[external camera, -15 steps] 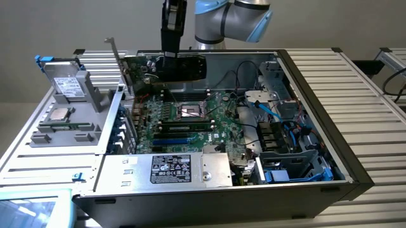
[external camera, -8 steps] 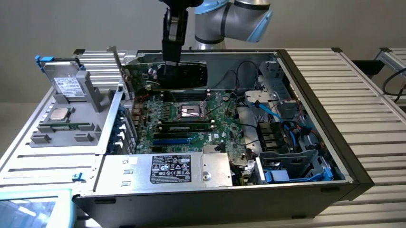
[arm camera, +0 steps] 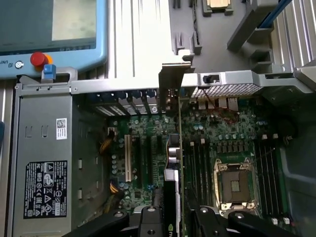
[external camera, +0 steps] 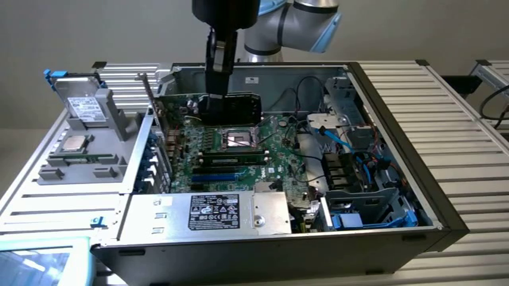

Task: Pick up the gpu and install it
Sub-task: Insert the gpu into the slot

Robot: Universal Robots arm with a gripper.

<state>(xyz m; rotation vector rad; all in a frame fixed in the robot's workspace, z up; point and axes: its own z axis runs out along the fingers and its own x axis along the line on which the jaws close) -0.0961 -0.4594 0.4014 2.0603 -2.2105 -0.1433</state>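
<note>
The gpu (external camera: 232,108) stands on edge inside the open computer case, over the green motherboard (external camera: 275,158), with its black shroud facing the power supply. Its green board and silver bracket (external camera: 148,89) reach toward the case's slotted rear wall. My gripper (external camera: 213,107) comes down from above and is shut on the card's upper edge. In the wrist view the gpu (arm camera: 176,158) appears edge-on, running from between my fingers (arm camera: 150,223) to the bracket (arm camera: 170,81) at the rear slots. Whether its lower edge touches a slot I cannot tell.
A grey power supply (external camera: 207,214) fills the case's front. The CPU socket (external camera: 238,140) and memory sticks (external camera: 230,159) lie beside the card. A drive cage with blue cables (external camera: 358,173) sits at the exterior view's right. A parts tray (external camera: 80,149) and a teach pendant (arm camera: 54,29) lie outside the case.
</note>
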